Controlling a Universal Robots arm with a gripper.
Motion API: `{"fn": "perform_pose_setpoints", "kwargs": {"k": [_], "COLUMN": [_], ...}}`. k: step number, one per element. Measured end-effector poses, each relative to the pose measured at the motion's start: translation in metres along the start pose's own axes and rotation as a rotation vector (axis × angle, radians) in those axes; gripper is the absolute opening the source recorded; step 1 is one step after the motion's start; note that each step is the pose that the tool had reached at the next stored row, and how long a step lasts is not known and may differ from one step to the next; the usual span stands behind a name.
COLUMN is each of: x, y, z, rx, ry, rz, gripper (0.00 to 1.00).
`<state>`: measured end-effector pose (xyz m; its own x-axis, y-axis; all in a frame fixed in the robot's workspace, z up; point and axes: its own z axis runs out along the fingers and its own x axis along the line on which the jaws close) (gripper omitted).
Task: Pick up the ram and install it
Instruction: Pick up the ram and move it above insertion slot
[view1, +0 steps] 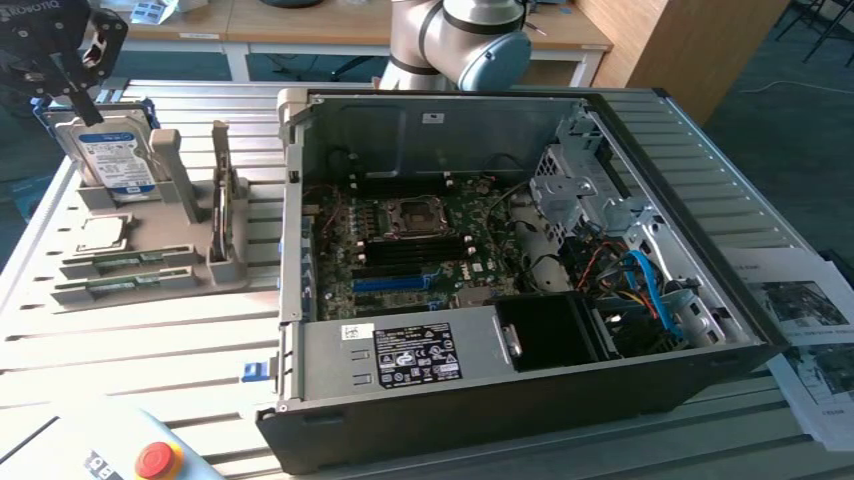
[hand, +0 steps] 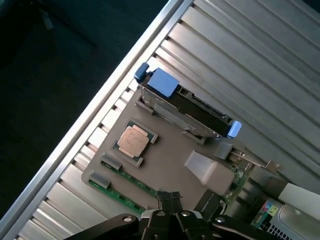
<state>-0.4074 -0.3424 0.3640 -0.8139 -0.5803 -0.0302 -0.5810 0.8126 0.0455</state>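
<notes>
So, nearest the camera on the slatted worktop (view1: 134, 350) there's a red stop button (view1: 158, 458), not part of the job. Just beyond it is the grey tray (view1: 171, 228), and the ram (view1: 127, 262) sits at the tray's near end. It's actually two slim green sticks standing on edge in their slots, one just behind the other, and neither has been lifted. Their long axis runs left to right across the tray, tipped a bit. Going farther along the tray you get the small square processor (view1: 104, 232), then the hard drive (view1: 114, 158) standing on edge. Above that, at the far left, hang the jaws, pinched fully closed with nothing between them. I'd say that's the relation that matters: the ram lies toward the near side from the jaws, with the hard drive and processor in between, and the sticks run crosswise to that line. The wrist view looks down on the tray, with the sticks close by the closed tips, but the jaws are well above the worktop. Off to the right the open computer case (view1: 534, 385) lies on its side with the motherboard (view1: 400, 240) showing, well apart from the tray.
</notes>
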Motion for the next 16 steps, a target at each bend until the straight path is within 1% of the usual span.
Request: {"fn": "perform_pose_setpoints", "kwargs": {"k": [16], "x": [0.0], "y": [-0.0001], "z": [0.0016], "rx": [-0.0077], "ry": [0.0143], "rz": [-0.292], "gripper": [0.1]}}
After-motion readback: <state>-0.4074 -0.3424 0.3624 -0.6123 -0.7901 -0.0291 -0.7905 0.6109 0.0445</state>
